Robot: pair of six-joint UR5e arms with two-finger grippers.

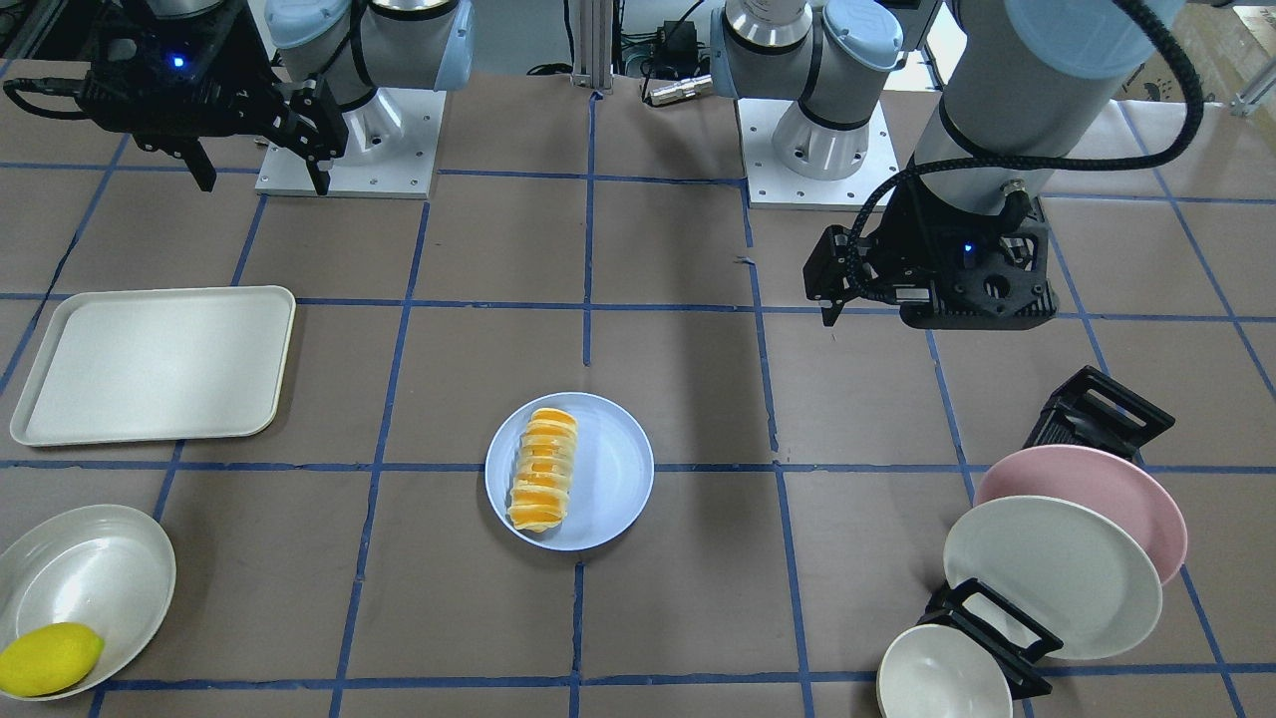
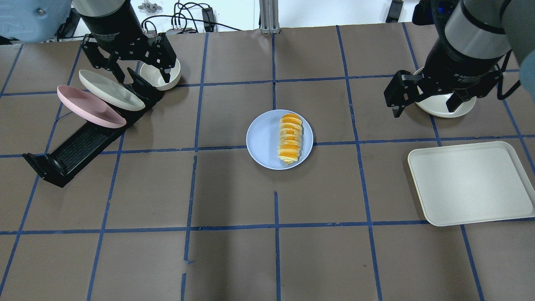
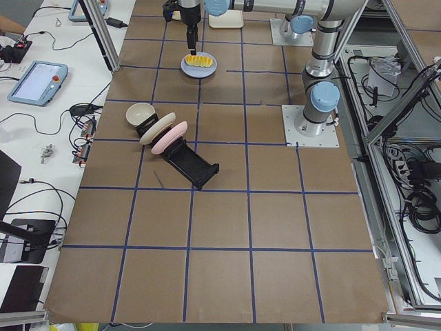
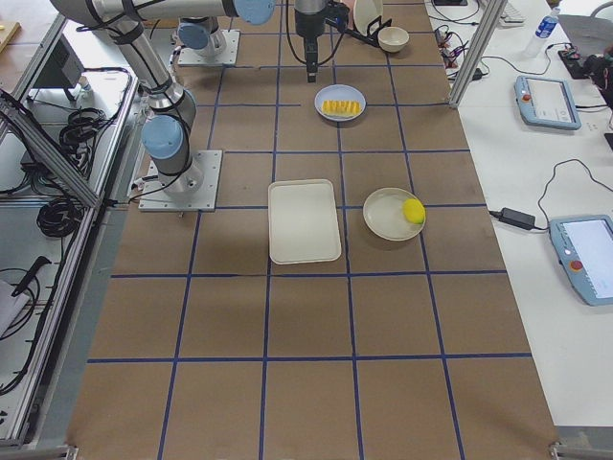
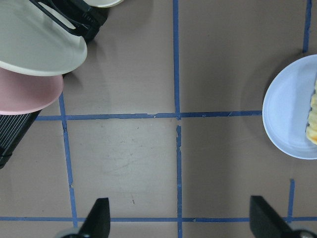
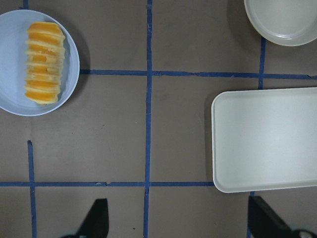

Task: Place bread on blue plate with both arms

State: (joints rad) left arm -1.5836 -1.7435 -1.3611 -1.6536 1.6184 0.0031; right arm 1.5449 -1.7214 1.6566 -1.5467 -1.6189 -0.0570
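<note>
Bread sits on the blue plate mid-frame, hugging its right rim, left pincer and right pincer both wide and empty, so a careless swing of the left one could clip the plate rack at upper left!

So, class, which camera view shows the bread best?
The right wrist-mounted view: the bread lies whole and largest, stripes clear, on the blue plate. Overhead and front-facing views show it whole but smaller; the left wrist view catches only its edge; both side views show it tiny.
</note>
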